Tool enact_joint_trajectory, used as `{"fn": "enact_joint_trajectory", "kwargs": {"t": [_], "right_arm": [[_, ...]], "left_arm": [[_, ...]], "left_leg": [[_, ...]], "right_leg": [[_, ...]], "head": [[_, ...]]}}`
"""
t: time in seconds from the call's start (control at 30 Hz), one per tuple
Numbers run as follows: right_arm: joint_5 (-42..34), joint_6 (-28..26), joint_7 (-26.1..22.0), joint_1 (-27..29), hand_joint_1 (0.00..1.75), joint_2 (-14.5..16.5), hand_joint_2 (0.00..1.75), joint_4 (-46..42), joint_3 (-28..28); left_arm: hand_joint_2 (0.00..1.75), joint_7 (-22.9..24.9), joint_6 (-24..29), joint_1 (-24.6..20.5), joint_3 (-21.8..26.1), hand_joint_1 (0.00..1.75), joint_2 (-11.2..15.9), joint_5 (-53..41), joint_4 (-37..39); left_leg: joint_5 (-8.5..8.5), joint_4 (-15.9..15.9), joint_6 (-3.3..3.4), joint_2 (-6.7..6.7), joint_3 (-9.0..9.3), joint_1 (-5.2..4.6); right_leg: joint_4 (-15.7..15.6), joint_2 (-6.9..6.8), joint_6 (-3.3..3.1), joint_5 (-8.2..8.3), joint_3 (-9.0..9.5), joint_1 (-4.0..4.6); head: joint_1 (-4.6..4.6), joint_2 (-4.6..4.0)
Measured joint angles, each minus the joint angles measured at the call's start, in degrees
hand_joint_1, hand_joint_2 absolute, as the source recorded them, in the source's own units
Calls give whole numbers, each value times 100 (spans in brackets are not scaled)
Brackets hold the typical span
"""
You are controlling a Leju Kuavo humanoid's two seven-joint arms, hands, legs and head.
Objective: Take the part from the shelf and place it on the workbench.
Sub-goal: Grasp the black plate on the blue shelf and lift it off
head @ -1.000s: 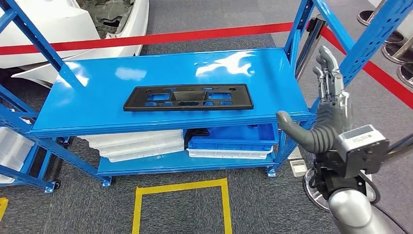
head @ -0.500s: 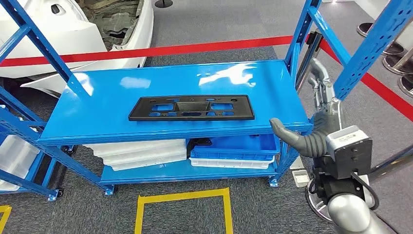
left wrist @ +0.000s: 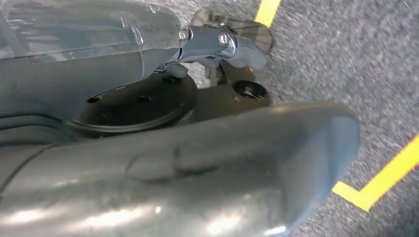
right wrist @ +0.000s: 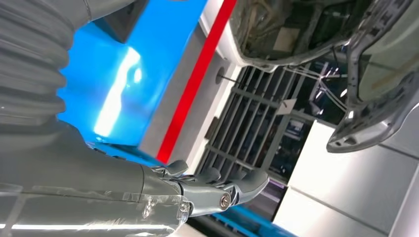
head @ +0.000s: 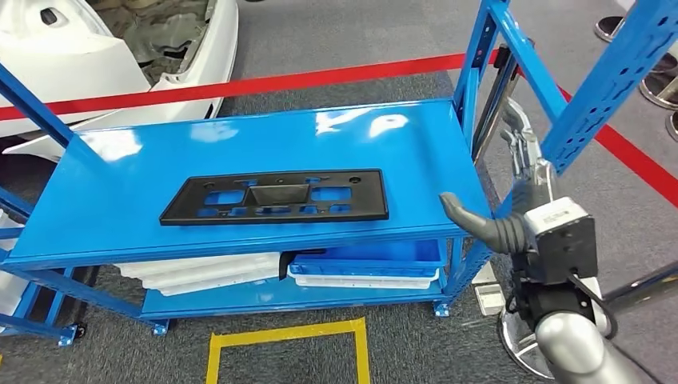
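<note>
Leftmost, white trays (head: 212,268) are lying on the lower level of the blue shelf (head: 120,232), beside a blue bin (head: 376,258). Up on the top level, the black part (head: 276,197) is lying flat near the front edge, untouched. Past the shelf's right end, the right hand (head: 512,180) is hovering with its fingers (right wrist: 232,190) spread and holding nothing; the left hand (left wrist: 163,148) is hanging over the carpet, open and empty.

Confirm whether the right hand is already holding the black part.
No: the black part lies flat on the shelf, and the right hand is open beside the shelf's end.
</note>
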Motion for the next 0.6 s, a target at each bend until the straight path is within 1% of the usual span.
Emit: {"fn": "enact_joint_trajectory", "kwargs": {"t": [0.03,0.07,0.1,0.13,0.17,0.2,0.23,0.27,0.3,0.33,0.37,0.4,0.43,0.47,0.5,0.57,0.6], "right_arm": [[-4,13,-5,-6,0,-1,175,0,1],[-9,24,-8,-10,0,-1,175,1,1],[-18,34,-11,-20,0,-1,175,1,1],[-24,43,-15,-32,0,-1,175,2,1],[-33,55,-19,-46,0,-1,175,2,1],[-44,67,-22,-60,0,-1,175,4,1],[-54,76,-23,-76,0,-1,175,12,2],[-66,87,-25,-93,0,1,175,25,5],[-78,92,-23,-108,0,3,175,39,8],[-85,96,-25,-117,0,5,175,51,11],[-89,100,-28,-124,0,6,175,57,13],[-91,101,-32,-126,0,2,175,57,8],[-89,100,-38,-126,0,-3,175,57,3],[-89,98,-41,-133,0,-10,175,57,-3],[-90,96,-42,-133,0,-16,175,57,-7],[-92,93,-42,-126,0,-20,175,58,-9],[-93,93,-40,-116,0,-20,175,59,-9]], "left_arm": [[0,9,16,-4,-9,0,0,-1,0],[0,17,25,-2,-15,0,0,0,0],[0,26,31,5,-19,0,0,1,0],[0,34,36,16,-21,0,0,4,0],[0,43,42,29,-25,0,0,12,0],[0,54,49,41,-29,0,0,30,1],[0,64,55,59,-32,0,11,53,7],[0,78,59,72,-35,0,21,82,14],[0,88,61,76,-38,0,27,110,19],[0,96,61,77,-39,0,32,132,24],[0,102,60,63,-40,0,26,153,22],[0,104,60,46,-42,0,15,165,19],[0,102,60,33,-42,0,8,172,16],[0,94,59,23,-43,0,3,174,15],[0,86,58,16,-45,0,-1,171,13],[0,69,58,10,-51,0,-2,167,13],[0,64,59,10,-54,0,-3,166,13]], "left_leg": [[-129,394,51,17,-305,-46],[-312,673,105,24,-573,-103],[-459,804,169,25,-782,-170],[-520,802,241,24,-917,-233],[-424,619,348,22,-975,-306],[-179,319,487,14,-981,-388],[189,3,647,-27,-974,-475],[496,-240,795,-76,-985,-553],[743,-414,889,-118,-982,-605],[870,-479,921,-152,-990,-636],[861,-508,911,-150,-982,-641],[897,-607,882,-134,-936,-617],[907,-682,861,-122,-895,-596],[924,-771,864,-111,-849,-571],[943,-846,868,-102,-809,-551],[944,-880,898,-97,-785,-558],[934,-871,903,-96,-786,-561]], "right_leg": [[-60,-11,-16,-23,92,36],[-117,-16,-34,-50,182,74],[-168,-12,-56,-83,274,119],[-203,-4,-75,-112,360,166],[-228,7,-94,-151,453,218],[-253,16,-116,-196,551,268],[-274,21,-138,-241,642,307],[-297,46,-154,-293,719,337],[-315,67,-162,-341,765,346],[-333,92,-159,-382,792,346],[-361,120,-147,-416,804,344],[-375,121,-140,-451,828,345],[-352,112,-125,-500,838,352],[-237,96,-106,-597,799,356],[-15,74,-84,-739,705,356],[639,52,-30,-1063,346,342],[891,50,-11,-1124,185,336]], "head": [[-12,0],[-15,0],[-19,0],[-22,0],[-25,0],[-29,0],[-17,0],[7,0],[18,0],[26,0],[17,0],[-4,0],[-1,0],[13,0],[30,0],[66,0],[74,0]]}}
